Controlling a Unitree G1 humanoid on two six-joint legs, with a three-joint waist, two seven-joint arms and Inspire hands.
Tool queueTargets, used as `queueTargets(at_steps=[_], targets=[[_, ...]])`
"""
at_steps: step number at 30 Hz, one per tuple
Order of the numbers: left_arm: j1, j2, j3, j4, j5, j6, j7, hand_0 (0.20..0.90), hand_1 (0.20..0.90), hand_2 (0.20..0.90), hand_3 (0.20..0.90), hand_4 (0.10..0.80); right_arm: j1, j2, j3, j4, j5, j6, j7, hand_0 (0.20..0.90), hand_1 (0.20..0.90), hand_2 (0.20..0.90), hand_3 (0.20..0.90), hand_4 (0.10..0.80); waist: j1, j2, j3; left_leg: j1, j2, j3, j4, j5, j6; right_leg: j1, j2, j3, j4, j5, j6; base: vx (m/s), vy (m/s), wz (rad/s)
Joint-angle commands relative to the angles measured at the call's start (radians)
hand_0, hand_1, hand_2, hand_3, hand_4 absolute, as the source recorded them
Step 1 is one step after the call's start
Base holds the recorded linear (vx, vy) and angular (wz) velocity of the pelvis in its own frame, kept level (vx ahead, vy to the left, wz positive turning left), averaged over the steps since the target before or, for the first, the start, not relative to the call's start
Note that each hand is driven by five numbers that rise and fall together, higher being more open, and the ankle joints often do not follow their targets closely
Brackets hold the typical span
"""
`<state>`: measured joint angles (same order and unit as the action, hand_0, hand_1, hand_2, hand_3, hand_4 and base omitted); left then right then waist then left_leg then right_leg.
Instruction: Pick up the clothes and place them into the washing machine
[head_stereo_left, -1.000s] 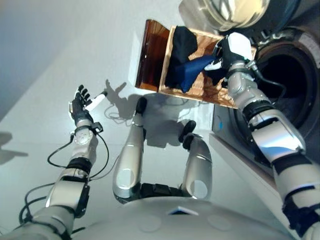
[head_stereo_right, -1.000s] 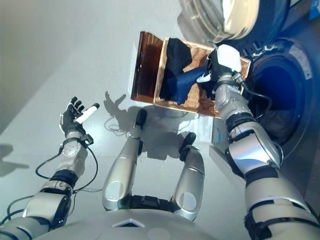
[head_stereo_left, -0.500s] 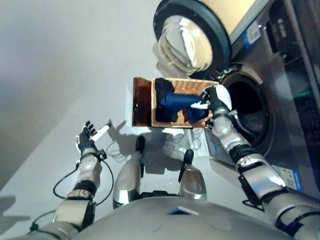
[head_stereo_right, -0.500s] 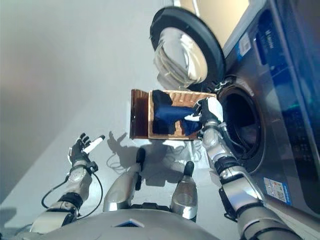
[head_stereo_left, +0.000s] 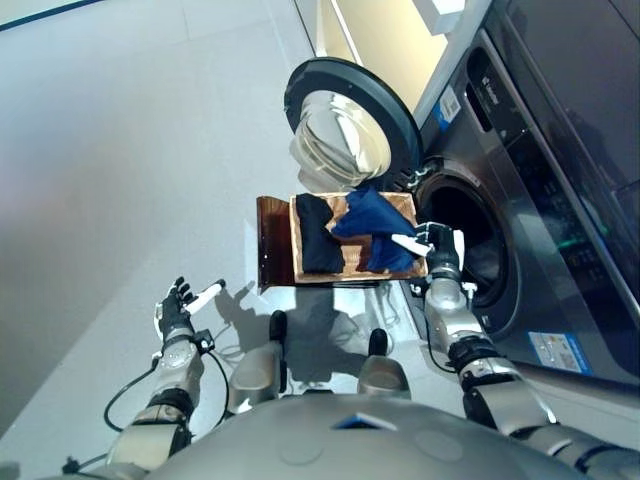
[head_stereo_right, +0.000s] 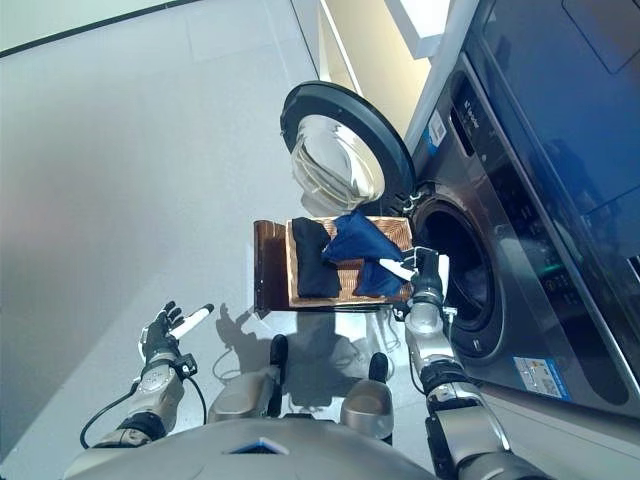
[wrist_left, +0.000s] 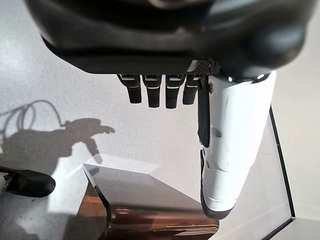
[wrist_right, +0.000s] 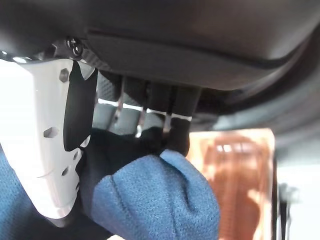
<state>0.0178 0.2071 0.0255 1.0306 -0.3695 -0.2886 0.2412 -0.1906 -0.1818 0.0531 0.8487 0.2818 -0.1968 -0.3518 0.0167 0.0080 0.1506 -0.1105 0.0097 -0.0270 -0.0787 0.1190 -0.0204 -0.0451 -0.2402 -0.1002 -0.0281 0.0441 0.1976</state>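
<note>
Gripping the blue garment (head_stereo_left: 372, 215), the right hand (head_stereo_left: 438, 250) has lifted it above the basket (head_stereo_left: 345, 272); left hand (head_stereo_left: 176, 305) stays open, idle.

The basket (head_stereo_left: 277, 250) sits on a brown stand ahead of me, with the washing machine (head_stereo_left: 520, 180) just right of it. The machine's door (head_stereo_left: 345, 125) hangs behind the basket. Two garments (head_stereo_left: 345, 232) lie in it, probably overlapping.
</note>
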Motion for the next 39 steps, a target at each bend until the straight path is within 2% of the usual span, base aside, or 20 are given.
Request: queueTargets(at_steps=[1, 2, 4, 5, 6, 9, 10, 11, 17, 19, 22, 23, 24, 26, 30, 31, 33, 37, 38, 39], targets=[[-0.065, 0.026, 0.004, 0.016, -0.007, -0.059, 0.031, 0.9, 0.9, 0.9, 0.9, 0.8, -0.071, -0.009, -0.065, -0.107, 0.179, -0.184, -0.017, 0.2, 0.2, 0.2, 0.2, 0.3, 0.012, 0.029, -0.017, 0.005, -0.02, 0.021, 0.042, -0.094, -0.034, -0.111, 0.019, 0.052, 0.083, 0.018, -0.02, 0.0, 0.0, 0.0], [-0.065, 0.026, 0.004, 0.016, -0.007, -0.059, 0.031, 0.9, 0.9, 0.9, 0.9, 0.8, -0.071, -0.009, -0.065, -0.107, 0.179, -0.184, -0.017, 0.2, 0.2, 0.2, 0.2, 0.3, 0.013, 0.029, -0.018, 0.005, -0.02, 0.021, 0.042, -0.094, -0.034, -0.111, 0.019, 0.052, 0.083, 0.017, -0.02, -0.144, 0.021, -0.06], [-0.101, 0.018, -0.027, -0.003, -0.059, -0.079, 0.046, 0.9, 0.9, 0.9, 0.9, 0.8, -0.131, 0.036, -0.08, -0.158, 0.328, -0.259, -0.02, 0.2, 0.2, 0.2, 0.2, 0.3, 0.001, 0.05, 0.08, -0.083, -0.011, 0.03, 0.164, -0.116, -0.036, -0.235, 0.044, 0.078, 0.22, -0.02, -0.04, -0.334, 0.011, -0.12], [-0.103, 0.018, -0.027, -0.002, -0.059, -0.08, 0.046, 0.9, 0.9, 0.9, 0.9, 0.8, -0.132, 0.035, -0.08, -0.158, 0.328, -0.259, -0.02, 0.2, 0.2, 0.2, 0.2, 0.3, 0.002, 0.05, 0.079, -0.091, -0.011, 0.031, 0.172, -0.12, -0.036, -0.243, 0.044, 0.08, 0.227, -0.023, -0.04, -0.386, -0.043, -0.2], [-0.132, 0.015, -0.051, -0.019, -0.079, -0.091, 0.057, 0.9, 0.9, 0.9, 0.9, 0.8, -0.172, 0.054, -0.086, -0.174, 0.388, -0.302, -0.03, 0.2, 0.2, 0.2, 0.2, 0.3, -0.001, 0.051, 0.132, -0.18, -0.01, 0.033, 0.304, -0.149, -0.042, -0.309, 0.049, 0.076, 0.307, -0.045, -0.05, -0.187, -0.036, -0.14], [-0.149, 0.011, -0.071, -0.036, -0.098, -0.099, 0.058, 0.9, 0.9, 0.9, 0.9, 0.8, -0.195, 0.07, -0.093, -0.194, 0.437, -0.332, -0.032, 0.2, 0.2, 0.2, 0.2, 0.3, -0.007, 0.054, 0.145, -0.27, -0.006, 0.028, 0.424, -0.192, -0.048, -0.377, 0.056, 0.074, 0.386, -0.067, -0.059, -0.158, -0.045, 0.07], [-0.153, 0.011, -0.087, -0.063, -0.108, -0.103, 0.061, 0.9, 0.9, 0.9, 0.9, 0.8, -0.22, 0.076, -0.096, -0.206, 0.474, -0.357, -0.038, 0.2, 0.2, 0.2, 0.2, 0.3, -0.009, 0.059, 0.154, -0.339, 0.012, 0.027, 0.539, -0.245, -0.051, -0.447, 0.064, 0.072, 0.474, -0.106, -0.067, -0.089, -0.018, 0.07], [-0.155, 0.012, -0.091, -0.063, -0.112, -0.103, 0.061, 0.9, 0.9, 0.9, 0.9, 0.8, -0.233, 0.078, -0.093, -0.198, 0.485, -0.361, -0.035, 0.2, 0.2, 0.2, 0.2, 0.3, -0.01, 0.062, 0.153, -0.368, 0.022, 0.031, 0.586, -0.268, -0.051, -0.478, 0.069, 0.077, 0.514, -0.116, -0.069, -0.086, -0.018, 0.02], [-0.18, 0.018, -0.078, -0.089, -0.134, -0.119, 0.088, 0.9, 0.9, 0.9, 0.9, 0.8, -0.304, 0.069, -0.068, -0.183, 0.477, -0.363, -0.057, 0.2, 0.2, 0.2, 0.2, 0.3, -0.008, 0.072, 0.181, -0.508, 0.059, 0.034, 0.79, -0.358, -0.05, -0.632, 0.081, 0.085, 0.683, -0.169, -0.079, -0.095, 0.011, -0.27], [-0.189, 0.022, -0.082, -0.124, -0.157, -0.134, 0.099, 0.9, 0.9, 0.9, 0.9, 0.8, -0.347, 0.087, -0.108, -0.162, 0.553, -0.398, -0.055, 0.2, 0.2, 0.2, 0.2, 0.3, -0.007, 0.085, 0.184, -0.582, 0.066, 0.028, 0.862, -0.386, -0.052, -0.704, 0.086, 0.077, 0.745, -0.196, -0.079, -0.112, -0.005, -0.02], [-0.189, 0.024, -0.089, -0.15, -0.166, -0.145, 0.106, 0.9, 0.9, 0.9, 0.9, 0.8, -0.384, 0.11, -0.147, -0.148, 0.632, -0.44, -0.047, 0.2, 0.2, 0.2, 0.2, 0.3, -0.003, 0.097, 0.184, -0.624, 0.068, 0.027, 0.898, -0.401, -0.052, -0.745, 0.091, 0.074, 0.778, -0.215, -0.08, -0.009, -0.011, 0.02], [-0.186, 0.022, -0.091, -0.161, -0.172, -0.146, 0.105, 0.9, 0.9, 0.9, 0.9, 0.8, -0.396, 0.114, -0.156, -0.142, 0.652, -0.445, -0.05, 0.2, 0.2, 0.2, 0.2, 0.3, 0.0, 0.105, 0.182, -0.617, 0.072, 0.026, 0.908, -0.434, -0.052, -0.747, 0.094, 0.073, 0.795, -0.25, -0.076, 0.041, 0.008, 0.05], [-0.182, 0.021, -0.1, -0.176, -0.191, -0.149, 0.103, 0.9, 0.9, 0.9, 0.9, 0.8, -0.439, 0.125, -0.178, -0.122, 0.705, -0.462, -0.047, 0.2, 0.2, 0.2, 0.2, 0.3, 0.001, 0.12, 0.192, -0.638, 0.073, 0.028, 0.923, -0.441, -0.052, -0.774, 0.095, 0.077, 0.808, -0.25, -0.076, 0.062, 0.023, -0.01], [-0.184, 0.02, -0.103, -0.183, -0.197, -0.15, 0.103, 0.9, 0.9, 0.9, 0.9, 0.8, -0.452, 0.124, -0.171, -0.123, 0.712, -0.462, -0.045, 0.2, 0.2, 0.2, 0.2, 0.3, 0.003, 0.127, 0.195, -0.649, 0.077, 0.032, 0.934, -0.449, -0.052, -0.791, 0.096, 0.082, 0.819, -0.257, -0.074, -0.026, 0.026, -0.19], [-0.17, 0.016, -0.106, -0.195, -0.206, -0.151, 0.095, 0.9, 0.9, 0.9, 0.9, 0.8, -0.497, 0.116, -0.173, -0.102, 0.733, -0.459, -0.039, 0.2, 0.2, 0.2, 0.2, 0.3, 0.007, 0.152, 0.196, -0.683, 0.072, 0.042, 0.933, -0.443, -0.051, -0.834, 0.092, 0.092, 0.829, -0.257, -0.072, -0.011, 0.026, -0.14], [-0.165, 0.015, -0.107, -0.216, -0.206, -0.155, 0.093, 0.9, 0.9, 0.9, 0.9, 0.8, -0.522, 0.114, -0.177, -0.1, 0.748, -0.458, -0.03, 0.2, 0.2, 0.2, 0.2, 0.3, 0.011, 0.17, 0.194, -0.693, 0.068, 0.043, 0.922, -0.438, -0.05, -0.851, 0.088, 0.1, 0.829, -0.257, -0.07, 0.0, 0.0, 0.0], [-0.158, 0.014, -0.106, -0.223, -0.206, -0.156, 0.091, 0.9, 0.9, 0.9, 0.9, 0.8, -0.532, 0.112, -0.183, -0.105, 0.748, -0.458, -0.03, 0.2, 0.2, 0.2, 0.2, 0.3, 0.012, 0.176, 0.191, -0.695, 0.067, 0.047, 0.912, -0.434, -0.05, -0.857, 0.086, 0.102, 0.826, -0.257, -0.071, 0.003, 0.018, -0.01], [-0.127, 0.007, -0.1, -0.213, -0.217, -0.159, 0.078, 0.9, 0.9, 0.9, 0.9, 0.8, -0.616, 0.071, -0.253, -0.093, 0.775, -0.488, -0.035, 0.2, 0.2, 0.2, 0.2, 0.3, 0.025, 0.214, 0.177, -0.697, 0.055, 0.064, 0.869, -0.419, -0.052, -0.873, 0.078, 0.12, 0.811, -0.25, -0.072, 0.039, 0.046, 0.01], [-0.127, 0.007, -0.101, -0.213, -0.217, -0.16, 0.077, 0.9, 0.9, 0.9, 0.9, 0.8, -0.617, 0.069, -0.254, -0.091, 0.775, -0.488, -0.035, 0.2, 0.2, 0.2, 0.2, 0.3, 0.027, 0.214, 0.177, -0.697, 0.055, 0.065, 0.867, -0.418, -0.052, -0.874, 0.078, 0.121, 0.81, -0.249, -0.072, 0.051, 0.042, 0.01], [-0.111, 0.002, -0.1, -0.206, -0.225, -0.161, 0.071, 0.9, 0.9, 0.9, 0.9, 0.8, -0.655, 0.039, -0.282, -0.084, 0.778, -0.498, -0.046, 0.2, 0.2, 0.2, 0.2, 0.3, 0.034, 0.227, 0.167, -0.69, 0.05, 0.07, 0.837, -0.408, -0.052, -0.871, 0.073, 0.129, 0.791, -0.245, -0.073, 0.038, 0.019, -0.02]])
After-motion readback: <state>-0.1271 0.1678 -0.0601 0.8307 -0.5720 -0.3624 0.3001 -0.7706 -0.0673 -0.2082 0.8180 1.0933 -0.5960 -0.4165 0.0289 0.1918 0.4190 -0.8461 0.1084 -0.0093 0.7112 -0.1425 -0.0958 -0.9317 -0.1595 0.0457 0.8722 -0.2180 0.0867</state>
